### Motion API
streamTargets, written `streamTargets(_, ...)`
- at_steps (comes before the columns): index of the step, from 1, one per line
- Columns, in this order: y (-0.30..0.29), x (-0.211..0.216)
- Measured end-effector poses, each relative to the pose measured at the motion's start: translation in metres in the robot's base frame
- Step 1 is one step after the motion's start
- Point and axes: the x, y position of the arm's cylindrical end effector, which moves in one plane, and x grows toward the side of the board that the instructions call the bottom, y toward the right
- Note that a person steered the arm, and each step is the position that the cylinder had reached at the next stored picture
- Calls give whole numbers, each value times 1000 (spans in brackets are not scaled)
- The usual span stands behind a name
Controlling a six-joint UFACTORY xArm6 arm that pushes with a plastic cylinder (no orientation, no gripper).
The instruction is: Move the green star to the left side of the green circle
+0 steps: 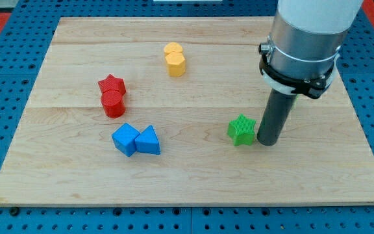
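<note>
My tip, bare rod holding nothing, touching green plastic star block at its left; green circle hidden. Keep push centred, slow, leftward.

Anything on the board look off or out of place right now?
One thing: the green circle cannot be seen anywhere; it may be hidden behind my rod. My tip sits just right of the green star, close against it. The red, yellow and blue pairs sit upright, nothing tipped or damaged.
</note>
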Motion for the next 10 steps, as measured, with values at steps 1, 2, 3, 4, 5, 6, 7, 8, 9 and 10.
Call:
streamTargets(1,-50,1)
streamTargets(2,-72,1)
streamTargets(3,-104,-13)
streamTargets(4,-117,-30)
streamTargets(5,-108,-49)
streamTargets(6,-82,-59)
streamTargets(7,-54,-67)
streamTargets(8,-81,-99)
streamTargets(9,-103,-109)
streamTargets(10,-80,-109)
